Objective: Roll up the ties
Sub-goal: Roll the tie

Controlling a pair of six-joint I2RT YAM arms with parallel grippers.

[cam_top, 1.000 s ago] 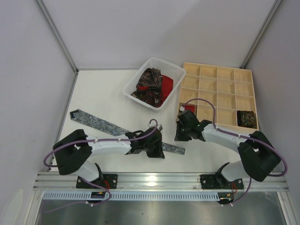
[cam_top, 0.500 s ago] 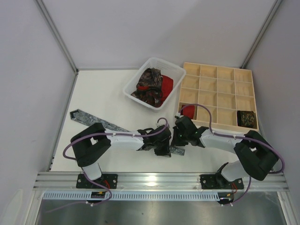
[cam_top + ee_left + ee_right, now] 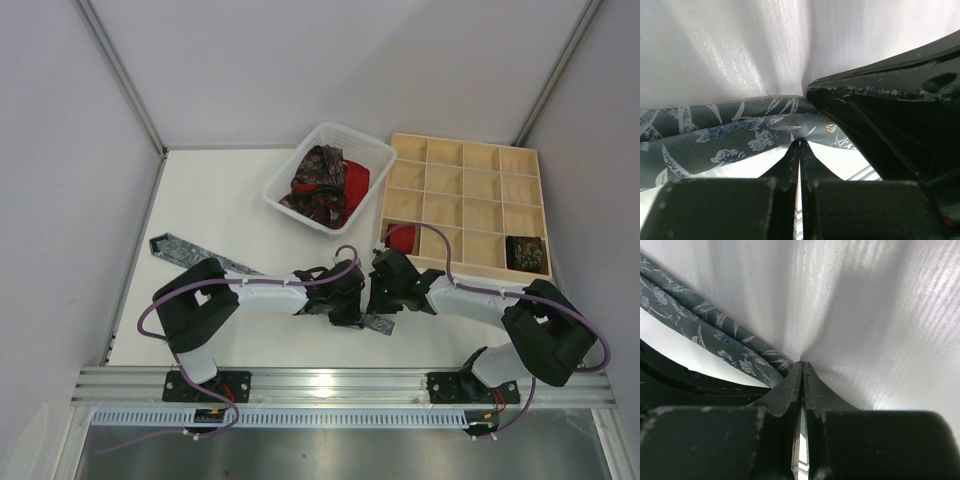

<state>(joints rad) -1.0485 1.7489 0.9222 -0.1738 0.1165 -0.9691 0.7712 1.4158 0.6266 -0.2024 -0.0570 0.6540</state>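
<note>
A grey patterned tie (image 3: pixel 178 247) lies slantwise across the white table, from the left toward the middle front. Both grippers meet at its narrow right end. My left gripper (image 3: pixel 350 308) is shut, and the fabric (image 3: pixel 730 142) puckers at its fingertips (image 3: pixel 800 142). My right gripper (image 3: pixel 378 294) is shut, with the doubled-over tie (image 3: pixel 715 337) running into its tip (image 3: pixel 802 363). A short bit of the tie's end (image 3: pixel 381 323) sticks out below the grippers. A dark paisley tie (image 3: pixel 318 180) and a red tie (image 3: pixel 356 182) lie loose in the white basket.
The white plastic basket (image 3: pixel 292 166) stands at the back middle. The wooden grid tray (image 3: pixel 470 200) is at the right, holding a red roll (image 3: pixel 402 237) and a dark paisley roll (image 3: pixel 525 252). The right arm's black body fills the right of the left wrist view (image 3: pixel 900 115).
My left gripper slid right along the grey tie to its narrow end. My right gripper came down and left from the tray's edge to meet it. Little changed over the last half second.
</note>
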